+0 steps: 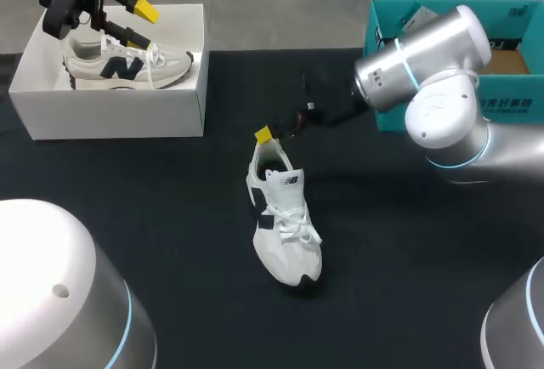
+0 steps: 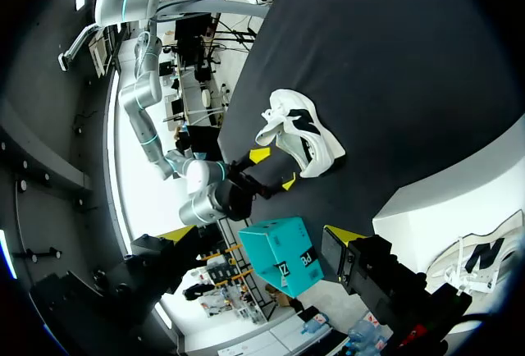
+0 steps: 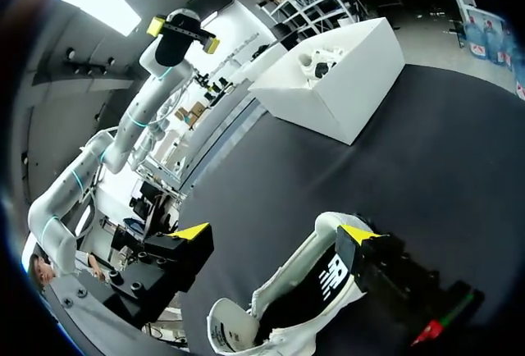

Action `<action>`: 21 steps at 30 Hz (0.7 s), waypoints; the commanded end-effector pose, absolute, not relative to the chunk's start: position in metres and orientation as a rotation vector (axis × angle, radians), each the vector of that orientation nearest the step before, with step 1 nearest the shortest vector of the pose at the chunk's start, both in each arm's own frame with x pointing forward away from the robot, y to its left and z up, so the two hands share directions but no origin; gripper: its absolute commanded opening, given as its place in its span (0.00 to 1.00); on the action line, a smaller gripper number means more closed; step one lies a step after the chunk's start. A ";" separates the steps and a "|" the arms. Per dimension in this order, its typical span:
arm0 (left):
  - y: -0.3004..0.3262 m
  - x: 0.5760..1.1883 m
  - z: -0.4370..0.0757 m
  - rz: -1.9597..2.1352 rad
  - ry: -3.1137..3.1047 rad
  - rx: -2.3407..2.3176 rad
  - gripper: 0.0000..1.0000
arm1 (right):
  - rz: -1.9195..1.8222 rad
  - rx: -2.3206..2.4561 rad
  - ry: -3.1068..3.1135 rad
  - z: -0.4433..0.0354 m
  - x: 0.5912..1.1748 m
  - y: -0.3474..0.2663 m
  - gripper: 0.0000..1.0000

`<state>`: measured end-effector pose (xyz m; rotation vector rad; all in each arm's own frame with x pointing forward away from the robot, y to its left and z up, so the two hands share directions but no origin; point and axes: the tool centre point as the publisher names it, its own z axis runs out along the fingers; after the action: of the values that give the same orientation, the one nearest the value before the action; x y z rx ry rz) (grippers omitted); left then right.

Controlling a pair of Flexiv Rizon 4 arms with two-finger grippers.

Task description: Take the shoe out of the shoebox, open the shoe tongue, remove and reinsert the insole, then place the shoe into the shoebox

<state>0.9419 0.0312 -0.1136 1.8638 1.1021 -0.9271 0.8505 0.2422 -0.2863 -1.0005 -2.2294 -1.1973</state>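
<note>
Right gripper [image 3: 275,235], fingers [image 3: 190,231] apart, hangs at the heel end of the white shoe [image 1: 287,224] lying mid-frame on the black table [image 1: 127,216]. At upper left the left gripper [image 1: 136,27], also spread and empty, hovers over the white shoebox [image 1: 110,107] holding a second shoe [image 1: 127,65].

A black table [image 1: 170,224] is stretching out before me, with a teal box [image 1: 520,90] sitting at its far edge on my right, brown cardboard [image 1: 510,61] showing inside.
</note>
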 end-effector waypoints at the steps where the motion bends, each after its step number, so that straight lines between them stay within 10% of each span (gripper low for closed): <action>1: 0.031 0.942 -0.113 -0.924 1.103 1.868 1.00 | -1.210 -1.117 -2.141 -0.281 0.845 0.240 1.00; 21: 0.031 0.942 -0.113 -0.924 1.103 1.868 1.00 | -0.933 -1.442 -2.154 -0.271 0.835 0.228 1.00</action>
<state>0.9420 0.0312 -0.1136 1.8638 1.1021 -0.9271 0.8342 0.2270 -0.2785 -1.3903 -2.0975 -0.9989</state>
